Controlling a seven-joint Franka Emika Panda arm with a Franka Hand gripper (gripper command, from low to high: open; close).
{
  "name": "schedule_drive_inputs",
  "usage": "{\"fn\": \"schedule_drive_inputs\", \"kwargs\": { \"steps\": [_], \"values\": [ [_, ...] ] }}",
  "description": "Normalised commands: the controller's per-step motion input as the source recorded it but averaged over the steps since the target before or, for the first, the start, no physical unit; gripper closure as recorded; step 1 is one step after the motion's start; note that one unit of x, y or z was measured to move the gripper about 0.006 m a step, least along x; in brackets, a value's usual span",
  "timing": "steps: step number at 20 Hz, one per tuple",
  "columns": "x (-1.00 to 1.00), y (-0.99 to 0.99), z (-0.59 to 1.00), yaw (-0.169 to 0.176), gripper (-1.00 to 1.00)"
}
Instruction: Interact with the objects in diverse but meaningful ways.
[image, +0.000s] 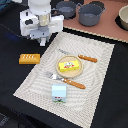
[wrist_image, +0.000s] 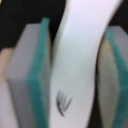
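In the wrist view my gripper (wrist_image: 75, 70) is closing on the small white shaker (wrist_image: 80, 45). Its teal-edged pads (wrist_image: 37, 85) stand on both sides of the shaker. In the exterior view the gripper (image: 42, 39) hangs above the far left corner of the placemat (image: 30, 82), and the shaker is hidden under the hand. The flat yellow packet with a red mark (image: 68, 64) lies on a tan plate (image: 70, 72) at the mat's middle. The orange block (image: 29, 58) lies on the black cloth off the mat's left edge. The light-blue and white carton (image: 59, 92) stands at the mat's near edge.
An orange-handled fork (image: 66, 80) lies in front of the plate and an orange-handled knife (image: 80, 56) behind it. Two grey pots (image: 91, 13) (image: 66, 8) stand on a tan board at the back. A bowl (image: 123, 17) shows at the exterior view's right edge.
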Motion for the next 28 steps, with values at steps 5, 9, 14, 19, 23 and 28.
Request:
{"fn": "schedule_drive_inputs", "kwargs": {
  "steps": [5, 9, 14, 19, 23, 28],
  "values": [
    [0.37, -0.03, 0.42, -0.064, 1.0],
    [0.79, 0.0, 1.0, -0.111, 1.0],
    [0.77, 0.0, 0.91, -0.121, 1.0],
    [0.81, -0.03, 0.22, -0.103, 1.0],
    [0.81, -0.06, 0.01, -0.136, 1.0],
    [0.98, 0.06, 0.06, -0.06, 1.0]
  ]
}}
